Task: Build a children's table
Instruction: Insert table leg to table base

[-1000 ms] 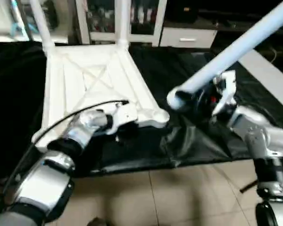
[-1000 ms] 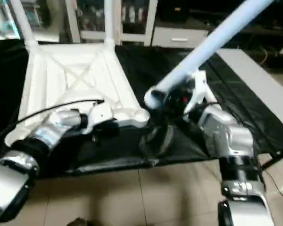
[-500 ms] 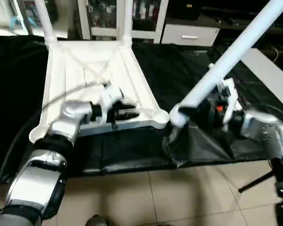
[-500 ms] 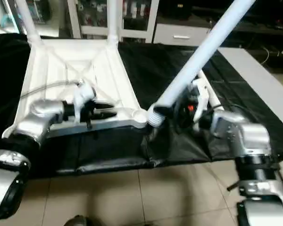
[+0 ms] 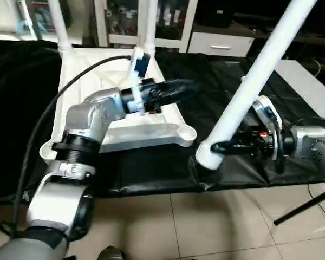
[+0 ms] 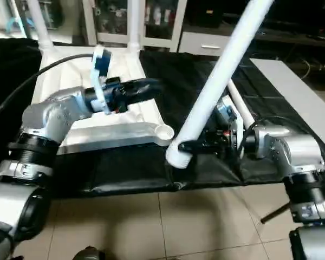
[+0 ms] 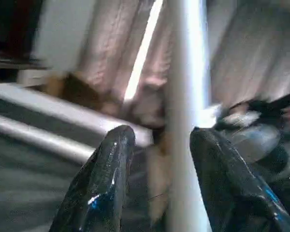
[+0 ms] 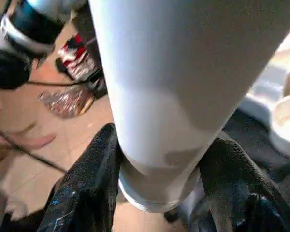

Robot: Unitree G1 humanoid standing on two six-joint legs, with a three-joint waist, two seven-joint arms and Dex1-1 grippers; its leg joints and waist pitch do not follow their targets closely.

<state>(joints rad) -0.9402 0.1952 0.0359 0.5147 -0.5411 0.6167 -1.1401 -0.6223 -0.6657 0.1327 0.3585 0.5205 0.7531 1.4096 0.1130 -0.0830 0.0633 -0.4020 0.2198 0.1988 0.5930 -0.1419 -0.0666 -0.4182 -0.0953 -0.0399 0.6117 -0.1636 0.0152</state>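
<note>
The white tabletop (image 5: 105, 81) lies underside up on black cloth, with two white legs (image 5: 58, 24) standing in its far corner sockets. Its near right socket (image 5: 187, 133) is empty. My right gripper (image 5: 221, 146) is shut on a third leg (image 5: 260, 65) just above its threaded end (image 8: 154, 193). That leg slants up to the right, its end hanging just right of the empty socket. My left gripper (image 5: 181, 86) is open above the tabletop's right rim, pointing at the held leg (image 7: 183, 96). Another leg (image 6: 239, 111) lies on the cloth behind.
Black cloth (image 5: 168, 170) covers the low platform, and its front edge meets the tiled floor (image 5: 179, 227). A white cabinet with glass doors (image 5: 124, 16) and a drawer unit (image 5: 219, 43) stand behind. A pale board (image 5: 309, 81) lies at the right. A black cable (image 5: 38, 130) trails from my left arm.
My left gripper rose off the tabletop's near rim and swung up and right, toward the held leg. The right gripper tilted the leg steeper and brought its threaded end lower, beside the near socket.
</note>
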